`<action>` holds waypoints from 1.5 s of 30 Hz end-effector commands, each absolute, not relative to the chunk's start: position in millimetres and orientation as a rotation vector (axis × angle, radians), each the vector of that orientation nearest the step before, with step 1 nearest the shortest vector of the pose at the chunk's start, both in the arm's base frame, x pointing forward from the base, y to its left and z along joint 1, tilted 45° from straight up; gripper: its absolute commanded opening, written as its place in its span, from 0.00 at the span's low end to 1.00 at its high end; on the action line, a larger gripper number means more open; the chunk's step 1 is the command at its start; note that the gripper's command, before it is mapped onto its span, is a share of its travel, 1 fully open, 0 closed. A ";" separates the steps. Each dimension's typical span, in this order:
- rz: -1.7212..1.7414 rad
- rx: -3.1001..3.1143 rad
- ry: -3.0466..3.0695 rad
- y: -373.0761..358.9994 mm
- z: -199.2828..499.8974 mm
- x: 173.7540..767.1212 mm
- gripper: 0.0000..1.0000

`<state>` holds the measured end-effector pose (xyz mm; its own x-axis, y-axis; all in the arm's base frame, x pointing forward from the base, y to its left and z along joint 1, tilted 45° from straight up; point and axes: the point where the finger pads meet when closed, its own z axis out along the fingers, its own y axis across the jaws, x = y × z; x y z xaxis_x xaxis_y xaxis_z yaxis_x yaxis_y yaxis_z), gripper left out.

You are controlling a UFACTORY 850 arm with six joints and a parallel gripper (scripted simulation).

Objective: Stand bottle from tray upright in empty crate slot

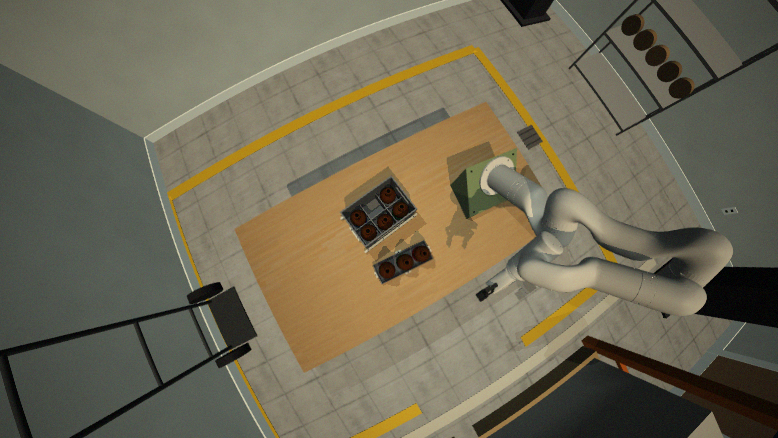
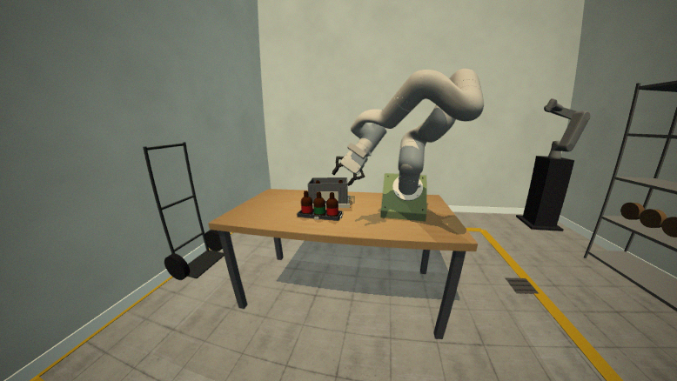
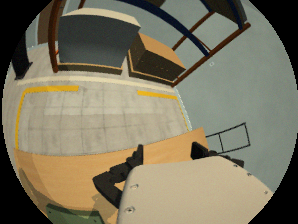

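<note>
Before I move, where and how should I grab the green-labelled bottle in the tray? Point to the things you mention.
I'd lower the open gripper (image 1: 486, 292) (image 2: 344, 176) (image 3: 168, 151) from above onto the green-labelled bottle's (image 1: 404, 262) (image 2: 318, 204) narrow neck: it stands upright, neck up, with red-labelled bottles (image 2: 306, 203) (image 2: 332, 205) close on both sides.

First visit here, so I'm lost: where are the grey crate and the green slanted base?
Grey crate (image 1: 373, 204) (image 2: 340, 191): top, slot floor; exterior, side wall.
Green slanted base (image 1: 476, 205) (image 2: 391, 208): top and exterior, front plate.

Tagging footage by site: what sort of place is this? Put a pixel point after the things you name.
Probably a workshop or robot lab: arm on a green mount (image 1: 476, 205) (image 2: 405, 210), hand truck (image 1: 233, 315) (image 2: 164, 207), yellow floor lines (image 1: 326, 108) (image 2: 563, 312) (image 3: 52, 89).
</note>
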<state>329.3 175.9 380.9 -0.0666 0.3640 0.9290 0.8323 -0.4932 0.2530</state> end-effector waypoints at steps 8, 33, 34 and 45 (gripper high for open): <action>-1.507 -1.732 -1.627 146.5 365.0 414.2 1.00; -1.223 -1.192 -2.396 -30.7 157.8 567.9 1.00; -1.223 -1.192 -2.396 -38.1 147.4 572.7 1.00; -1.126 -0.889 -2.568 -114.0 21.5 572.5 1.00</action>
